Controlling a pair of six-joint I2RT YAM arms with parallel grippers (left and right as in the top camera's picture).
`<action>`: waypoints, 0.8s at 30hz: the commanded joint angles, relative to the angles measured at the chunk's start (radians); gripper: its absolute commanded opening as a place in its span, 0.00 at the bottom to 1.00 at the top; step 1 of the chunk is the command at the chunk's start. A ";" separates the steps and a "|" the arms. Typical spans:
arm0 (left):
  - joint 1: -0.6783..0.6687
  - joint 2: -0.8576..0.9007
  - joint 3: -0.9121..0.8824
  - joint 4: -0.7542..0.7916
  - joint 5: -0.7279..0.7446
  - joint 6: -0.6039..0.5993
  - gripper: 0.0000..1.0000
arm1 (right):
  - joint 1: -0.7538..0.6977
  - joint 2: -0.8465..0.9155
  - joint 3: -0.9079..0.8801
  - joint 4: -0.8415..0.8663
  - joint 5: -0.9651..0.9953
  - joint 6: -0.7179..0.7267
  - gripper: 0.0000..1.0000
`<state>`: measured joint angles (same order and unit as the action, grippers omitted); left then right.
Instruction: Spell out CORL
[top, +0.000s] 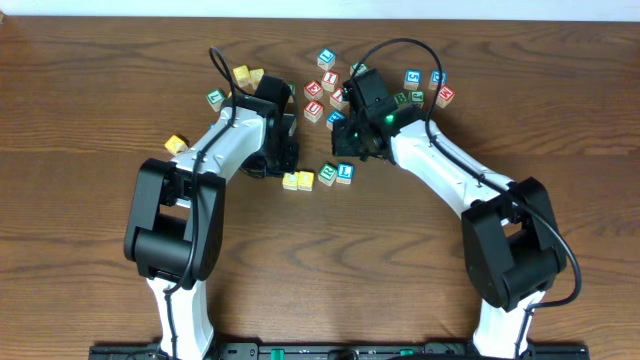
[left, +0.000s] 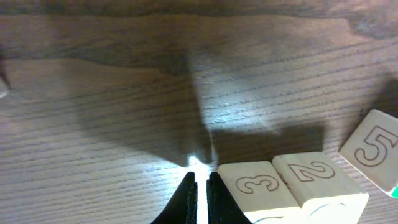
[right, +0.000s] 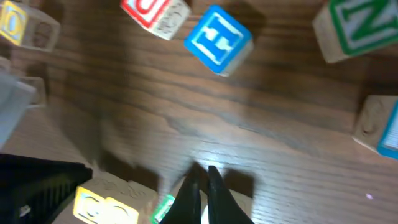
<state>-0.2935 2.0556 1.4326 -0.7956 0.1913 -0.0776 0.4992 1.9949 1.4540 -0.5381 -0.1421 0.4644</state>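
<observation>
Four cubes stand in a row at mid-table: two yellow-faced cubes (top: 291, 182) (top: 305, 180), the green R cube (top: 328, 175) and the blue L cube (top: 345, 172). My left gripper (top: 286, 164) is shut and empty, just behind the row's left end. In the left wrist view its fingertips (left: 201, 182) sit beside the side face marked 3 (left: 258, 186), with the face marked 2 (left: 317, 175) next to it. My right gripper (top: 347, 158) is shut and empty, low, just behind the row's right part. The right wrist view shows it (right: 202, 175) beside a green-edged cube (right: 164, 209), with the yellow cubes (right: 102, 206) to the left.
Loose cubes lie scattered behind the row, among them a blue one (right: 217, 38), a red one (right: 155, 12) and a green one (right: 357, 25). More are at the back (top: 326, 60) (top: 444, 96), and yellow ones lie to the left (top: 176, 144) (top: 243, 76). A cube marked 5 (left: 373, 149) lies in the row.
</observation>
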 joint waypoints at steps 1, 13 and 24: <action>0.043 -0.010 0.035 -0.013 -0.053 -0.026 0.08 | 0.018 0.035 0.018 0.012 0.001 0.042 0.01; 0.211 -0.207 0.089 0.009 -0.053 -0.036 0.08 | 0.053 0.100 0.018 0.002 -0.033 0.081 0.01; 0.232 -0.206 0.089 0.008 -0.053 -0.036 0.07 | 0.066 0.100 0.018 -0.095 -0.014 0.158 0.01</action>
<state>-0.0654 1.8450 1.5085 -0.7849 0.1509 -0.1078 0.5613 2.0808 1.4551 -0.6235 -0.1642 0.5827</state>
